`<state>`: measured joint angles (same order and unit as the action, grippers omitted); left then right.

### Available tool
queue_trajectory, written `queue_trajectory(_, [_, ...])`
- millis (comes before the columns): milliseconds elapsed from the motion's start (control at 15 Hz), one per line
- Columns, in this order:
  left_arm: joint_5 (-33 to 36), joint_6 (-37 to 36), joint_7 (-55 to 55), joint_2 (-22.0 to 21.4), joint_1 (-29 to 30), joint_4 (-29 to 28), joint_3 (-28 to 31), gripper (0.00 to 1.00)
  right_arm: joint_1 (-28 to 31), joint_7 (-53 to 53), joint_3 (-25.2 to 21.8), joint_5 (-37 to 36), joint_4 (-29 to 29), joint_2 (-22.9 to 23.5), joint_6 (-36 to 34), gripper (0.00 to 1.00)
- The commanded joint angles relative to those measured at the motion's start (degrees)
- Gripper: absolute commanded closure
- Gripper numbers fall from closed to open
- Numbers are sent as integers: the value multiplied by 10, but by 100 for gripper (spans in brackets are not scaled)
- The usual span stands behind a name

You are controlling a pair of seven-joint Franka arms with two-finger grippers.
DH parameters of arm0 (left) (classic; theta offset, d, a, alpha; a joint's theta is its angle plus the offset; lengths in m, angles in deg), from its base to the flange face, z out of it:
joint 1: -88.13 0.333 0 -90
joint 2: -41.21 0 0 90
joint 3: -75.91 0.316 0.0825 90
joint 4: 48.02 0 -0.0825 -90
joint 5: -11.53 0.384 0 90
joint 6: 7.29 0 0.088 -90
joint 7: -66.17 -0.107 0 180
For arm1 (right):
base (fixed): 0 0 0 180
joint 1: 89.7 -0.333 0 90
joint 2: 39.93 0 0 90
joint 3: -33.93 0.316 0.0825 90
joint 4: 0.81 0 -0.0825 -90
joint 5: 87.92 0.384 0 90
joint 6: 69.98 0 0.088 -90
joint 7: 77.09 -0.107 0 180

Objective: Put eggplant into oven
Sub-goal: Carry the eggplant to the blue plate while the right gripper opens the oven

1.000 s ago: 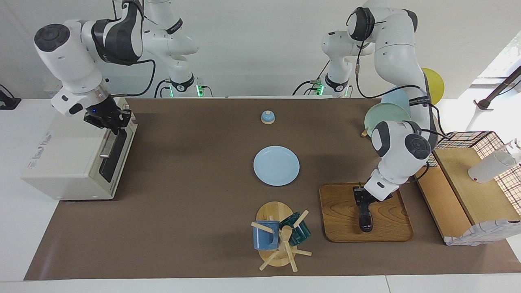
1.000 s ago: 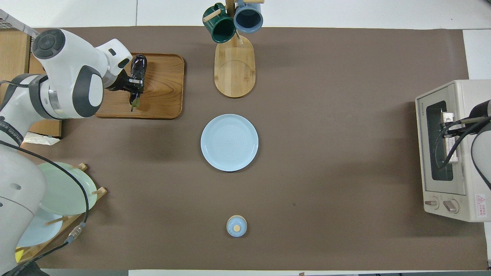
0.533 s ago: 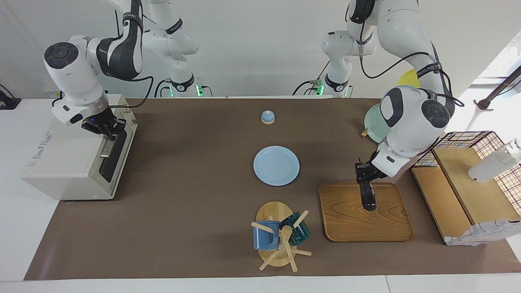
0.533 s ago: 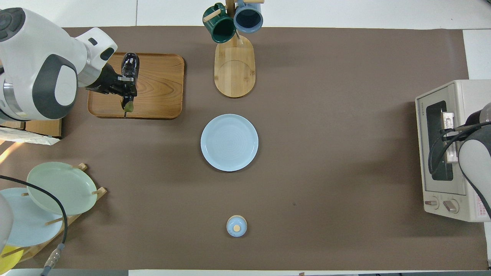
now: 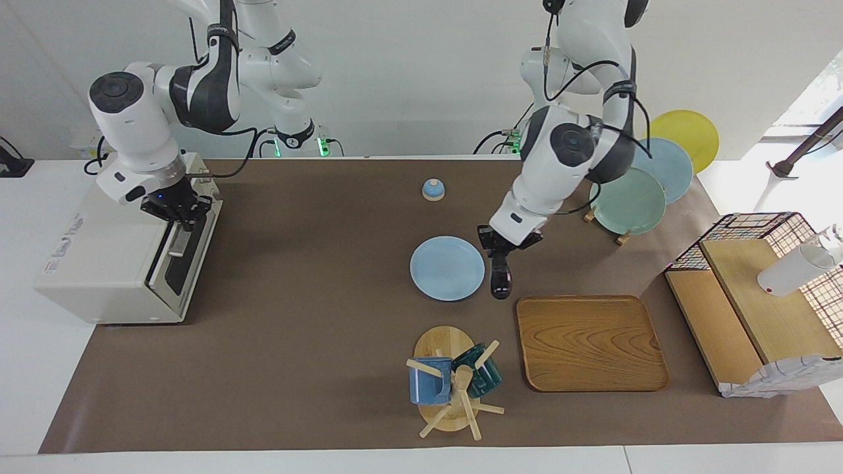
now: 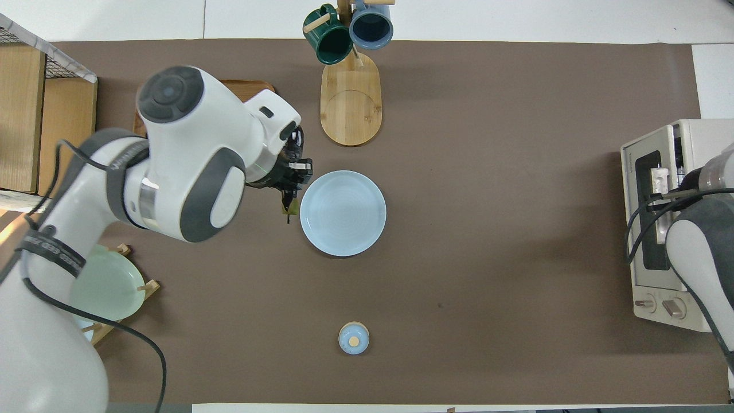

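Observation:
My left gripper (image 5: 498, 247) is shut on the stem end of the dark, glossy eggplant (image 5: 500, 280). The eggplant hangs in the air over the brown mat, between the light blue plate (image 5: 447, 268) and the wooden tray (image 5: 589, 342). In the overhead view the arm hides most of it, and only the gripper (image 6: 292, 178) and the greenish stem tip (image 6: 289, 206) show at the plate's edge. The off-white oven (image 5: 99, 263) stands at the right arm's end of the table. My right gripper (image 5: 179, 212) is shut on its door handle (image 6: 658, 180), and the dark glass door looks slightly ajar.
A mug tree (image 5: 451, 382) with a blue and a green mug stands farther from the robots than the plate. A small blue bell (image 5: 433, 189) sits nearer to them. A rack of plates (image 5: 632, 191) and a wire basket with wooden boards (image 5: 757, 289) fill the left arm's end.
My left arm lifted the eggplant off the wooden tray and carried it toward the plate. My right gripper settled onto the oven door handle, which has come slightly away from the oven.

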<state>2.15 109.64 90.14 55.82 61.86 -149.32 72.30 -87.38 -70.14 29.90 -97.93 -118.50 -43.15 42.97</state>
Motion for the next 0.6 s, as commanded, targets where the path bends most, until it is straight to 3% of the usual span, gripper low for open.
queue_trajectory(0, [-11, 100, 29, -44, -54, -115, 12, 100, -26, -55, 2, -3, -25, 30, 53, 100])
queue_trajectory(533, [-11, 172, 68, -11, -108, -159, 12, 100, -49, -59, 5, 18, -69, 86, 185, 100])
